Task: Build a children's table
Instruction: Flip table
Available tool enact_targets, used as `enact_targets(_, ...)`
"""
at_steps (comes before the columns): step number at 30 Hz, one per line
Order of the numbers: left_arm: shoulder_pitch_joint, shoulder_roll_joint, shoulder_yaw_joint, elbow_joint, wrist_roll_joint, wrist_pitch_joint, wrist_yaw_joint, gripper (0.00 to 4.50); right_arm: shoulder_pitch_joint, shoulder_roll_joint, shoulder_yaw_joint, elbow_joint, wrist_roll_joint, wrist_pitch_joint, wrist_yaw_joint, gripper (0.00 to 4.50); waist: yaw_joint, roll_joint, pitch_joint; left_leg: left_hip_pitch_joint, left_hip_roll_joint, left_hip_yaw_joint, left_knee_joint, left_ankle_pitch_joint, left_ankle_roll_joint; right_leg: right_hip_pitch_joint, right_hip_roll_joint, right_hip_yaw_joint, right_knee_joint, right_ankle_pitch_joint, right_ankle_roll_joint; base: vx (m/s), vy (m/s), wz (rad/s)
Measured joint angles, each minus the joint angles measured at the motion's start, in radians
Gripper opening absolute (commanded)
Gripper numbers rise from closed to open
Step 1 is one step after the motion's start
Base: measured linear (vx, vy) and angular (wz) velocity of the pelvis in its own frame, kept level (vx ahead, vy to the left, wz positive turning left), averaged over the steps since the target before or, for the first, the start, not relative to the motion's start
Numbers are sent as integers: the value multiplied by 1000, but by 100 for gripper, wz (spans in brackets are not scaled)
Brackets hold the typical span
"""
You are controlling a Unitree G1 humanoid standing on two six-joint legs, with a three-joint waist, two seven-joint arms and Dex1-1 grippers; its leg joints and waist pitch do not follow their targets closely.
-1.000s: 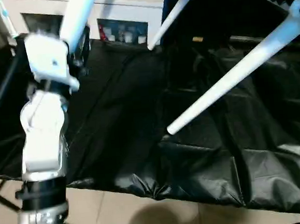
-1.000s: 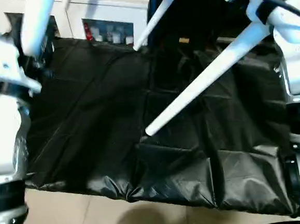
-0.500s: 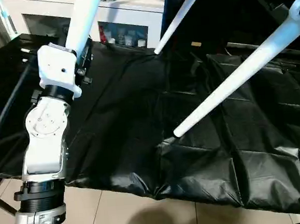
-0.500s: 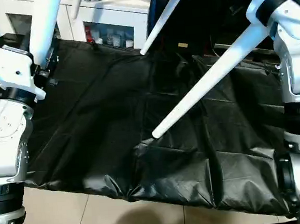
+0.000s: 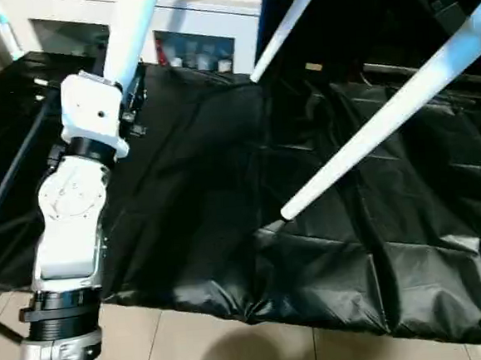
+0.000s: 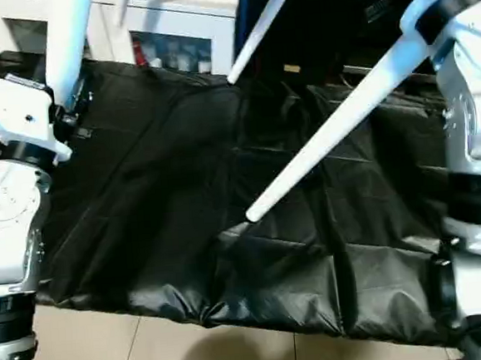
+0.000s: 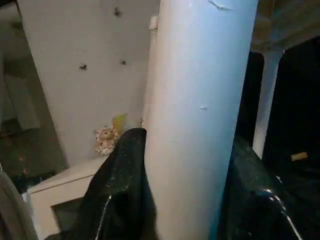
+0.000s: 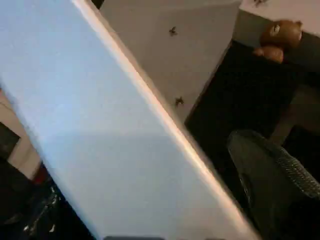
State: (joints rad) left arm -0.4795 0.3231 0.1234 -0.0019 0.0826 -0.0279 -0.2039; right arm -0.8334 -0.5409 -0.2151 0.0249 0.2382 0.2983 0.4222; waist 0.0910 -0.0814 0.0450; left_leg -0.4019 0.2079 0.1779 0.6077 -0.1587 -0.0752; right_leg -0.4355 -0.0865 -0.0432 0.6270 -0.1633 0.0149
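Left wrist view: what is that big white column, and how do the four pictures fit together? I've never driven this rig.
This is a two-armed humanoid. Both eye views look down from its head onto a black cloth; each wrist view looks along that arm's end effector. The column is a white table leg, clamped between the left end effector's two black fingers. Two more slant over the cloth: a long leg by the right arm, a thinner leg behind.
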Motion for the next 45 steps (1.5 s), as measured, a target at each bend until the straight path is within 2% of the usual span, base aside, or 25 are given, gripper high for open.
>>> enact_targets(4,0,6,9,9,1,-1,0,172,32,-11,3,-58,5,6,32,399,-7,3,2,0,0,0,0,0,0,-1,1,1,0,0,0,0,0,0)
enact_targets(11,3,7,3,33,2,-1,0,172,47,-24,19,-70,-23,5,35,399,-4,4,2,2,0,-1,1,0,0,0,2,1,0,0,3,0,0,0)
enact_targets(13,3,7,-5,47,2,0,-2,171,44,-31,34,-67,-55,-7,35,439,-4,4,2,2,0,-2,1,0,0,0,2,2,0,0,3,0,0,0)
enact_targets(14,3,4,-7,57,2,7,-2,170,42,-41,54,-59,-78,-38,52,439,-4,4,2,2,0,-2,1,0,0,0,2,1,0,0,3,0,0,0)
enact_targets(17,2,8,28,118,-2,57,13,167,11,-24,123,-129,-27,-148,191,450,-8,6,1,5,0,-4,1,0,0,0,3,1,2,0,3,0,0,0)
enact_targets(20,7,-8,21,133,-14,66,12,162,-15,-27,157,-141,-26,-185,223,450,2,-6,1,2,1,-7,2,0,-1,1,7,0,1,0,3,0,0,0)
enact_targets(22,9,-7,9,142,-20,75,8,161,-15,-25,178,-136,-28,-193,231,450,9,-9,3,-1,1,-7,3,0,-1,1,8,3,-1,0,2,0,0,0)
enact_targets(25,10,-13,10,142,-28,71,14,160,-15,-20,192,-114,-53,-218,232,450,2,-16,5,-3,1,-8,5,0,0,1,8,4,-3,4,-4,0,0,0)
enact_targets(30,11,-3,12,141,-27,68,13,159,-17,-15,192,-91,-63,-279,240,450,1,-15,6,-2,1,-7,3,0,0,0,10,3,-3,3,-4,0,0,0)
enact_targets(33,11,1,11,141,-27,67,14,159,-10,12,186,-115,-2,-260,253,450,-1,-15,6,-1,1,-7,3,0,-1,1,11,3,-2,3,-4,0,0,0)
enact_targets(36,11,3,7,141,-28,65,13,159,45,-1,184,-175,55,-175,289,450,2,-15,6,-1,2,-8,3,0,-1,2,10,3,-3,3,-3,0,0,0)
enact_targets(39,15,8,10,142,-29,65,13,159,186,-51,202,-239,89,-68,340,450,3,-15,6,0,3,-8,3,0,-1,4,10,3,-5,3,-3,0,0,0)
enact_targets(41,16,10,12,143,-30,65,13,159,301,-31,215,-261,124,-34,346,450,2,-14,7,0,3,-9,2,0,-1,5,10,3,-5,3,-3,0,0,0)
enact_targets(44,15,11,13,143,-31,61,13,159,423,35,226,-248,151,-20,323,450,-1,-10,8,0,2,-9,2,0,-1,3,10,3,-5,3,-1,0,0,0)
enact_targets(45,15,11,12,143,-31,60,13,159,441,41,227,-239,151,-20,320,450,-1,-9,8,0,2,-9,2,0,-1,2,10,3,-5,2,-1,0,0,0)
